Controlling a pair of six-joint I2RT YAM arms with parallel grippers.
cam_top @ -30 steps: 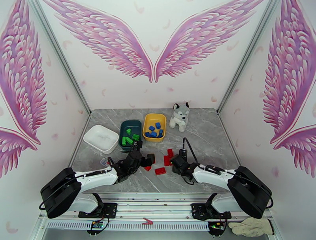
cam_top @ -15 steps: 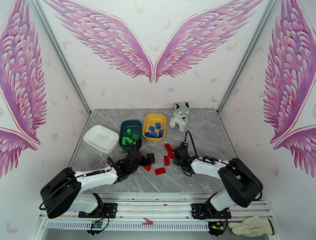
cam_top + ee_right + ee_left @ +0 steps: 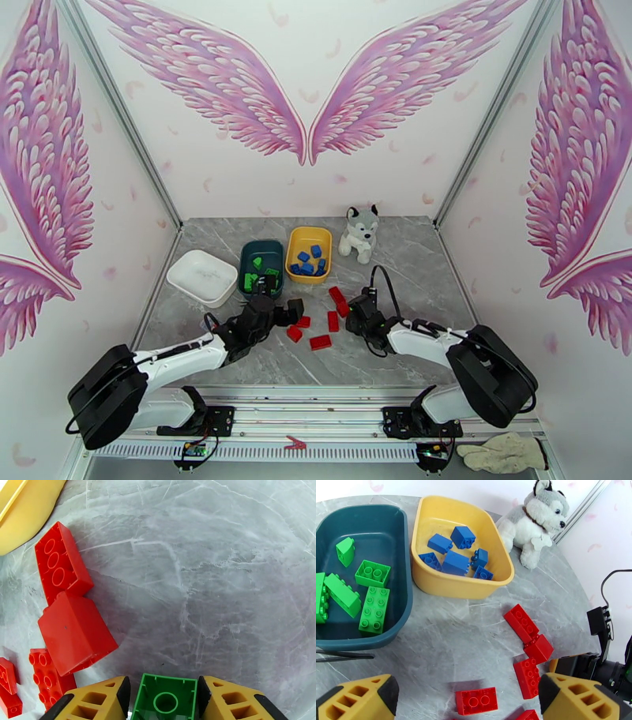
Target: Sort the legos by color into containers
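Gripping green lego (image 3: 165, 701), centred in right claw (image 3: 162, 688)

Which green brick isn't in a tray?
The small green plastic brick pinched in the right gripper, hollow underside showing; the other green bricks lie in the dark teal plastic tray.

Bright, even light from above. A soft shadow lies beside the red smooth-sided plastic brick (image 3: 75, 638) at the frame's left. The grey marbled tabletop (image 3: 221, 578) shows faint sheen. The top view's corners stretch.
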